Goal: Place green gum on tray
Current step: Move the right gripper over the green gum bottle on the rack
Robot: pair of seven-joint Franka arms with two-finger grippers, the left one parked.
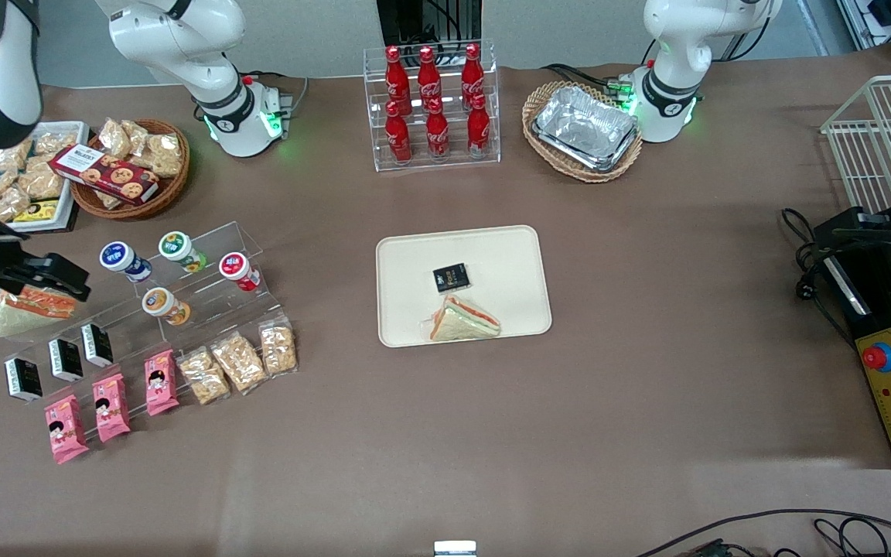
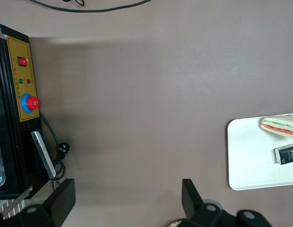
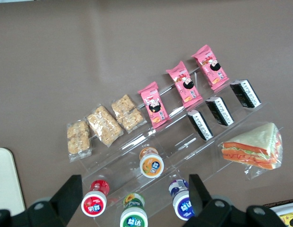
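A: How is the gripper [image 3: 132,198]?
B: Its jaws are spread and hold nothing; it hangs above the clear stepped rack [image 1: 206,298].
A: And the green gum [image 3: 133,218]?
B: It stands on the rack between the blue canister [image 3: 183,205] and the red canister [image 3: 95,203], well apart from the tray [image 1: 503,259], which holds a sandwich [image 1: 463,320].

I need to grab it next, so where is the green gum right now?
The green gum stands on the clear stepped rack's top step between blue-lidded and red-lidded canisters; the open gripper hovers above it.
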